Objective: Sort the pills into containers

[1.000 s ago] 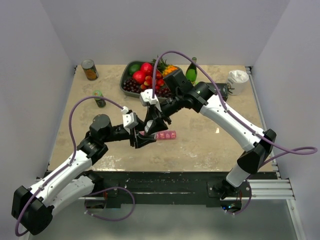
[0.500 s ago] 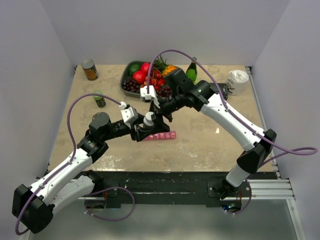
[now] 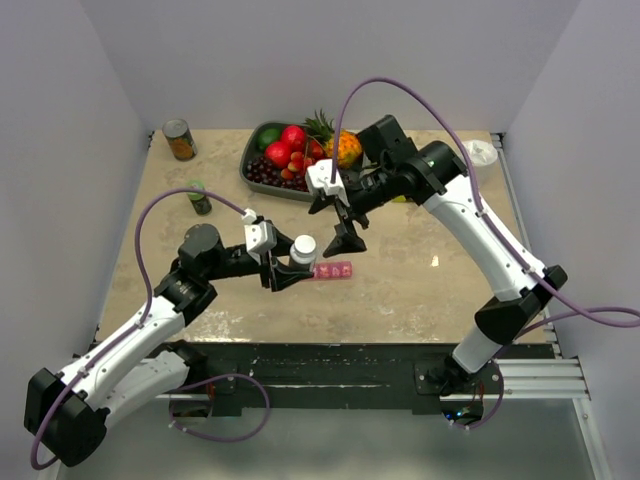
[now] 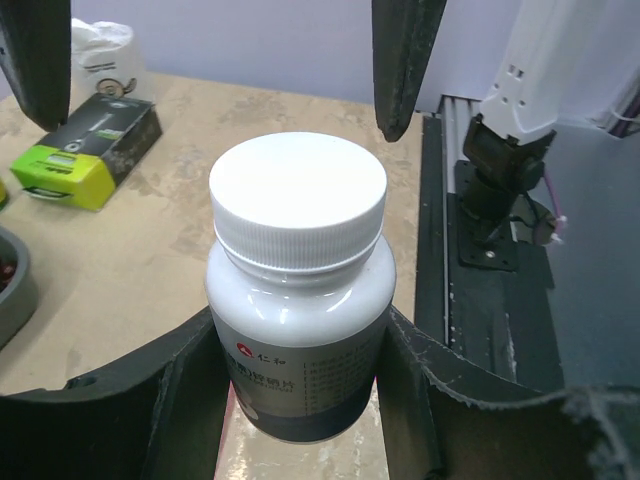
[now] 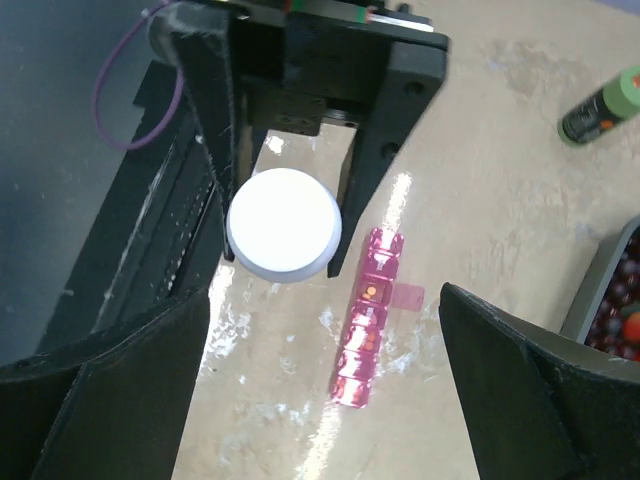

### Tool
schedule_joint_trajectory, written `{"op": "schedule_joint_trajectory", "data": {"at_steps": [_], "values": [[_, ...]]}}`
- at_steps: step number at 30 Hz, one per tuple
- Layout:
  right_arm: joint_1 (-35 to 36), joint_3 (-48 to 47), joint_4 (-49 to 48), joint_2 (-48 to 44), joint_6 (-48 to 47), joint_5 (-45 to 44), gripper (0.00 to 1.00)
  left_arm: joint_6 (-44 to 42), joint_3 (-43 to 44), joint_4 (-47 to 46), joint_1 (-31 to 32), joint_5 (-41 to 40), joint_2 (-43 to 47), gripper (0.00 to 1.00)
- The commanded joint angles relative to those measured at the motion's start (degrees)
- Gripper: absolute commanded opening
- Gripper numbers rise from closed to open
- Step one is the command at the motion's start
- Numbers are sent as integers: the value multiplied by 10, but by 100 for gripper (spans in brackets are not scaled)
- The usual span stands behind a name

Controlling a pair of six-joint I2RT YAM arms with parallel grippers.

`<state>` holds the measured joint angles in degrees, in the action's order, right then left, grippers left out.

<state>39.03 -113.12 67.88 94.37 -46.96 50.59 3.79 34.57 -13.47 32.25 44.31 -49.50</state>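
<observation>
My left gripper (image 3: 291, 267) is shut on a white pill bottle (image 3: 303, 247) and holds it upright by the body well above the table. In the left wrist view the bottle (image 4: 298, 300) fills the space between the pads, with its white cap on. The pink container strip (image 3: 331, 270) lies on the table below it. In the right wrist view the strip (image 5: 366, 325) has one lid flipped open and something orange in one compartment. My right gripper (image 3: 338, 225) hangs open above and just to the right of the bottle (image 5: 284, 224), touching nothing.
A fruit tray (image 3: 256, 172) stands at the back, with a can (image 3: 179, 140) at the back left. A small green-capped bottle (image 3: 199, 198) stands behind my left arm. A green and black box (image 4: 85, 150) and a white crumpled cup (image 3: 476, 158) sit at the back right.
My right gripper has let go of the bottle's cap, opened wide and drawn up and to the right. My left gripper still holds the bottle in nearly the same spot.
</observation>
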Motion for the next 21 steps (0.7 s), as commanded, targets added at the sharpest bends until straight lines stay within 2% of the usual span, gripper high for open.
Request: {"op": "schedule_joint_trajectory", "data": {"at_steps": [1, 6, 10, 14, 15, 16, 21], "values": [[10, -12, 129, -31, -204, 47, 99, -13, 36, -4, -3, 97, -10, 0], [50, 2, 129, -29, -213, 43, 97, -5, 45, -4, -4, 131, -32, 0], [54, -10, 129, -13, -194, 59, 92, -1, 48, -4, -4, 140, -42, 0], [55, -11, 118, -6, -169, 56, 82, -2, 49, -4, -3, 138, -40, 0], [57, -9, 112, -5, -162, 54, 76, -1, 49, -4, -4, 136, -41, 0], [57, -9, 111, -3, -154, 51, 73, -2, 49, -4, -4, 135, -41, 0], [63, -4, 103, 7, -134, 43, 61, -3, 50, -6, -4, 130, -40, 0]]}}
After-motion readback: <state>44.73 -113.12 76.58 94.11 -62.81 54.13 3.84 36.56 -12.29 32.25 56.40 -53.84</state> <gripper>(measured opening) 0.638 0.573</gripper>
